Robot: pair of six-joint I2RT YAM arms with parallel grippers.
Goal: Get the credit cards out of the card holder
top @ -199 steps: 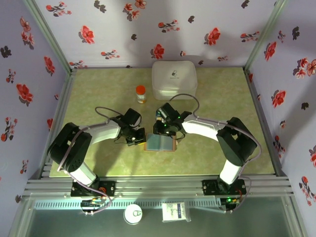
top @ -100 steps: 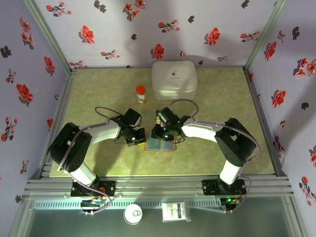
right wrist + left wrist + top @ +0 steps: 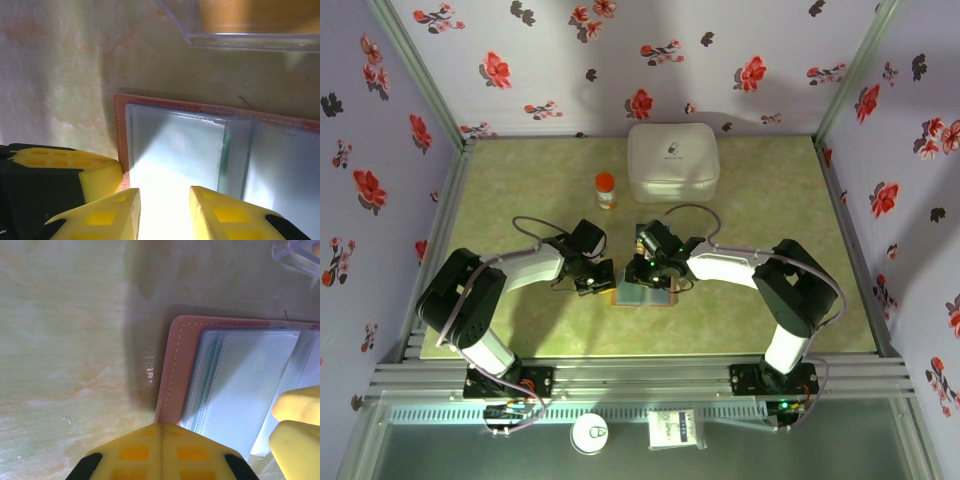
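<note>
Brown folding card holder [image 3: 170, 135] lies open on the counter [image 3: 65, 340] under the parted right claw [image 3: 165, 194]; closed left claw [image 3: 161, 437] touches its border. Sleeved credit cards, likely stiff and slick, want an edge pinch.

Pale green marbled worktop [image 3: 520, 180], enclosed by lilac walls printed with red flowers [image 3: 620, 60]. Rear centre: large white rounded case [image 3: 672, 160]. Just beside it on the left, upright: small orange-capped bottle [image 3: 606, 190]. Clear transparent plastic piece [image 3: 250, 30] lying on the worktop
</note>
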